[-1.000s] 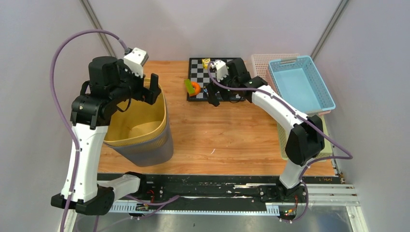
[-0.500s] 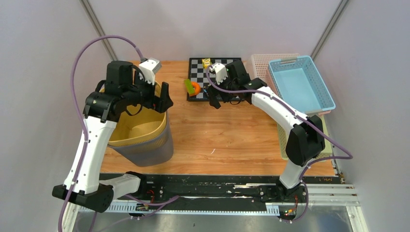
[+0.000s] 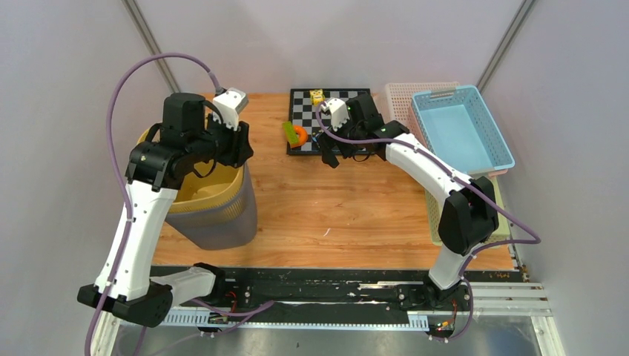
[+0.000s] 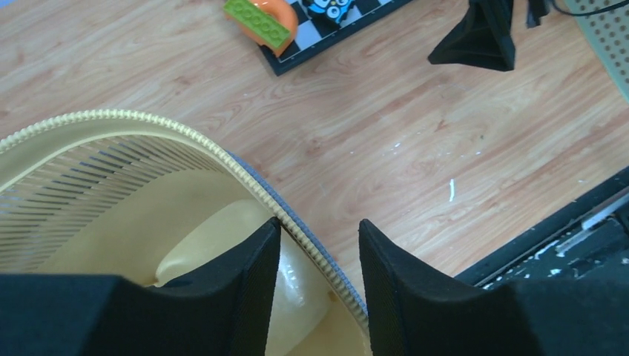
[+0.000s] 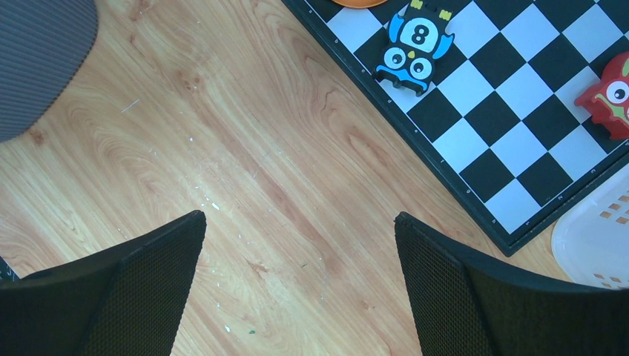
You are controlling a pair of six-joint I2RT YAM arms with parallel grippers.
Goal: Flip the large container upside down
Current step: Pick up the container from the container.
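Descent is what is changing: a second ago the left pincer [image 3: 239,144] was hanging above the far side of the bin [image 3: 215,222]. It is now sitting lower, straddling the rim on the side facing the middle of the desk [image 3: 334,200]. The wrist view is showing one finger inside the yellow wall and one outside. The ribbed rim [image 4: 148,122] is running slantwise through the narrow gap between them. Bare wood is showing beside the rim, so the jaws are looking part open and not yet squeezing.

The bin is standing upright, mouth up, along the left edge near the near-left corner. It is looking nudged slightly toward that edge compared with half a second ago.

The right pincer [image 3: 330,152] is hovering spread wide and holding nothing. It is much where it was, over bare wood just in front of the near edge of the chessboard [image 3: 304,100].

Judging from this, the approach is ending and the grip is beginning. The flip itself is not yet starting, and the jaws are needing to close firmly on that thin wall first.
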